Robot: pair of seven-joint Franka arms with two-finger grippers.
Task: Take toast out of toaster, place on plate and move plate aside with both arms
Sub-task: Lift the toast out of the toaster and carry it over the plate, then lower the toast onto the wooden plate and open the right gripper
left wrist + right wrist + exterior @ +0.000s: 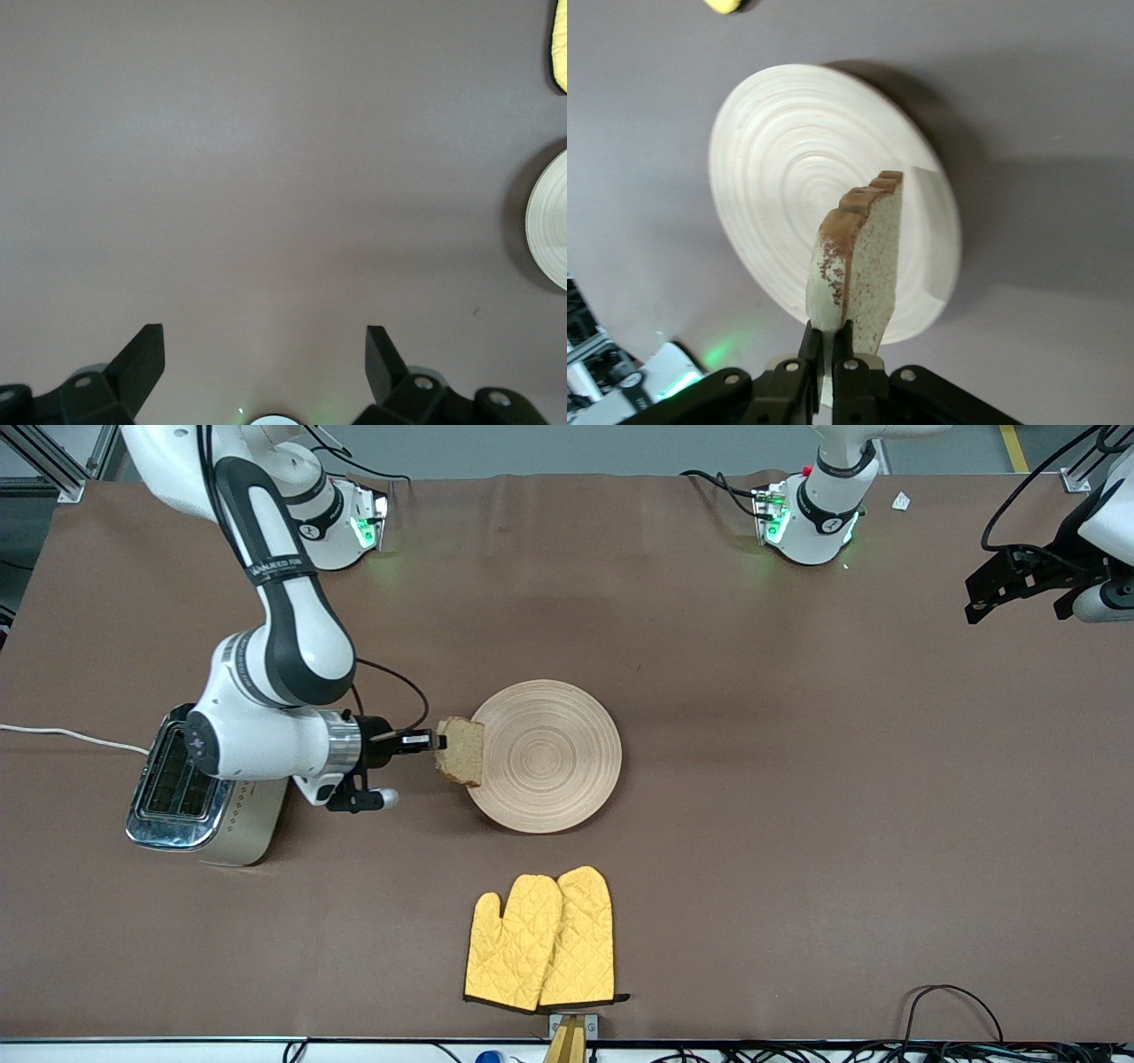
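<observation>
From the front camera, the right gripper [434,741] was clamped on the toast [462,750], holding the slice on edge over the rim of the plate [549,755] at the plate's nine o'clock, on the side toward the right arm's end of the table. The plate lay flat near the middle of the brown table [797,824]. A silver toaster [190,797] stood at the right arm's end, partly under that arm. A pair of yellow oven mitts [540,943] lay at the plate's six o'clock, nearer the camera. The left gripper [1019,584] waited in the air over the left arm's end of the table, at roughly two o'clock from the plate, well apart from it.

In the left wrist view, the left gripper [266,363] had its fingers [142,359] spread wide apart over bare table, holding nothing. An arc of the plate [551,221] showed at the edge, with a scrap of yellow mitt [560,44] near it.

In the right wrist view, the right gripper [828,354] pinched the toast [864,266] by one crust edge, its fingers close together on the slice. The toast stood upright over the rim of the plate [788,168], which lay on the table below.
</observation>
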